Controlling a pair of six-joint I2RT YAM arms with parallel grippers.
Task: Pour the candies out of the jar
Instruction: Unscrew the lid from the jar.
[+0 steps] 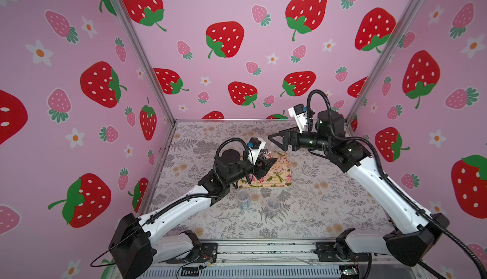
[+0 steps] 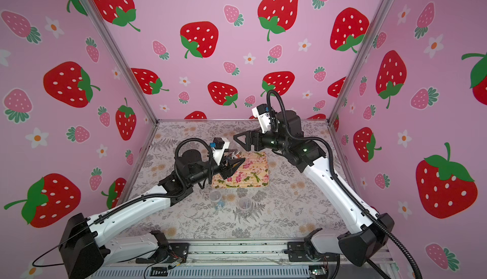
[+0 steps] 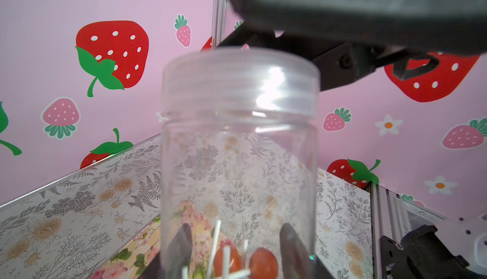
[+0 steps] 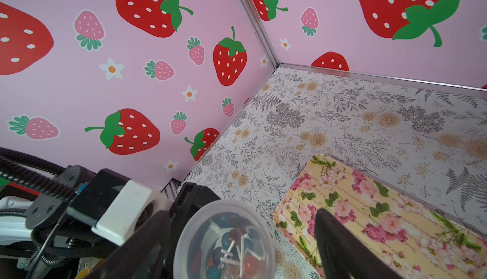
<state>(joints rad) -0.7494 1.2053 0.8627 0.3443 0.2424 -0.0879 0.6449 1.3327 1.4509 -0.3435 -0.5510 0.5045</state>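
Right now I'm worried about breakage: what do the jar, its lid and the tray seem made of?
Jar: likely clear, glossy plastic; the patterned floor shows through its thin wall, though glass cannot be excluded.
Lid: translucent, slightly cloudy plastic, with screw threads showing through.
Tray: hard and glossy, flower-printed, with a raised rim; metal or plastic, I cannot tell.

- One clear plastic jar (image 3: 238,159).
- One floral tray (image 1: 279,175).
- Two small clear cups (image 1: 243,198) (image 1: 273,205).
- Two robot arms (image 1: 184,206) (image 1: 382,185).
- Lollipops (image 4: 232,248): many, too tangled to count.
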